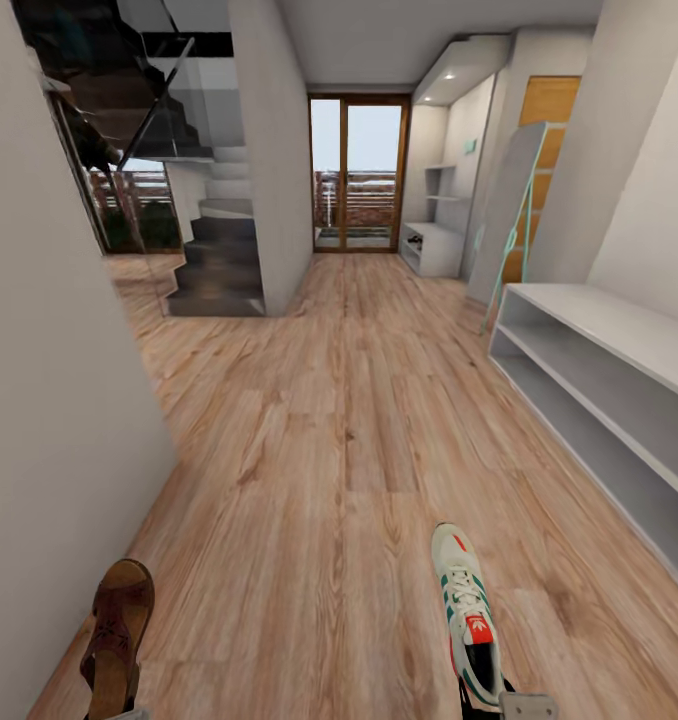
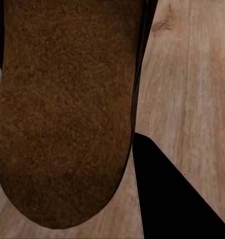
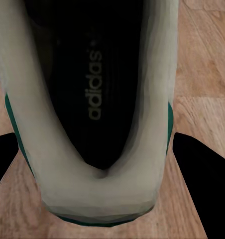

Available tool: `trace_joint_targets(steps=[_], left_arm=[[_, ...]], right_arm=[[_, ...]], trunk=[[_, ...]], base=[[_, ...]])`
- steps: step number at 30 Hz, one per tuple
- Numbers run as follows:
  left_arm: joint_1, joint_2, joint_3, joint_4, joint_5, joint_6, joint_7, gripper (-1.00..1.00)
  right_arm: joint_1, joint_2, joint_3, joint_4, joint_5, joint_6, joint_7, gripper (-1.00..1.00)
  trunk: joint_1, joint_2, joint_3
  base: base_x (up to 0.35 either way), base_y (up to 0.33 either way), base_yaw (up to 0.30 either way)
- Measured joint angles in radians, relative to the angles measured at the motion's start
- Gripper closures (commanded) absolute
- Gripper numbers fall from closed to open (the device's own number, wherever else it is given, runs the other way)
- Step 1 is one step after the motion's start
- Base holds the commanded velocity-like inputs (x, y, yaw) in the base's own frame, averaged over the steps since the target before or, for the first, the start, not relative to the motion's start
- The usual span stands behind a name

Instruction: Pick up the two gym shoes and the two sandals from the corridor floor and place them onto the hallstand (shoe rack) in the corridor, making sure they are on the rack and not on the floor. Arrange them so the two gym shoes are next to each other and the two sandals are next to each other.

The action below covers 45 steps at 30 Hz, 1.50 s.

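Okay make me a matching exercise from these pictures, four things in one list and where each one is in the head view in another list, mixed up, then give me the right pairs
Things:
1. gym shoe
2. sandal
3. hallstand
4. glass door

Places in the head view:
A. far end of the corridor, centre
B. bottom left, beside the wall
C. along the right side
D. bottom, right of centre

Pairs: 1-D, 2-B, 3-C, 4-A

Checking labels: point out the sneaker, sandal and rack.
sneaker (image 1: 465, 597), head view, laces.
sandal (image 1: 119, 620), head view, straps.
rack (image 1: 619, 330), head view, top board.
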Motion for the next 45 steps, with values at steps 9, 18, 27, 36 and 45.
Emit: trace_joint_targets(steps=[9, 18, 27, 36, 45], left_arm=[[0.0, 0.0, 0.0, 0.0, 0.0, 0.0, 0.0, 1.0], [0.0, 0.0, 0.0, 0.0, 0.0, 0.0, 0.0, 1.0], [0.0, 0.0, 0.0, 0.0, 0.001, 0.0, 0.0, 1.0], [0.0, 0.0, 0.0, 0.0, 0.0, 0.0, 0.0, 1.0], [0.0, 0.0, 0.0, 0.0, -0.001, 0.0, 0.0, 1.0]], right_arm=[[0.0, 0.0, 0.0, 0.0, 0.0, 0.0, 0.0, 1.0], [0.0, 0.001, 0.0, 0.011, 0.0, 0.0, 0.0, 1.0], [0.0, 0.0, 0.0, 0.012, -0.001, 0.0, 0.0, 1.0], [0.0, 0.0, 0.0, 0.012, -0.001, 0.0, 0.0, 1.0], [0.0, -0.001, 0.0, 0.014, 0.0, 0.0, 0.0, 1.0]], trunk=[[0.0, 0.0, 0.0], [0.0, 0.0, 0.0], [0.0, 0.0, 0.0], [0.0, 0.0, 0.0], [0.0, 0.0, 0.0]], base=[[0.339, 0.0, 0.0], [0.339, 0.0, 0.0], [0.339, 0.0, 0.0], [0.339, 0.0, 0.0], [0.339, 0.0, 0.0]])
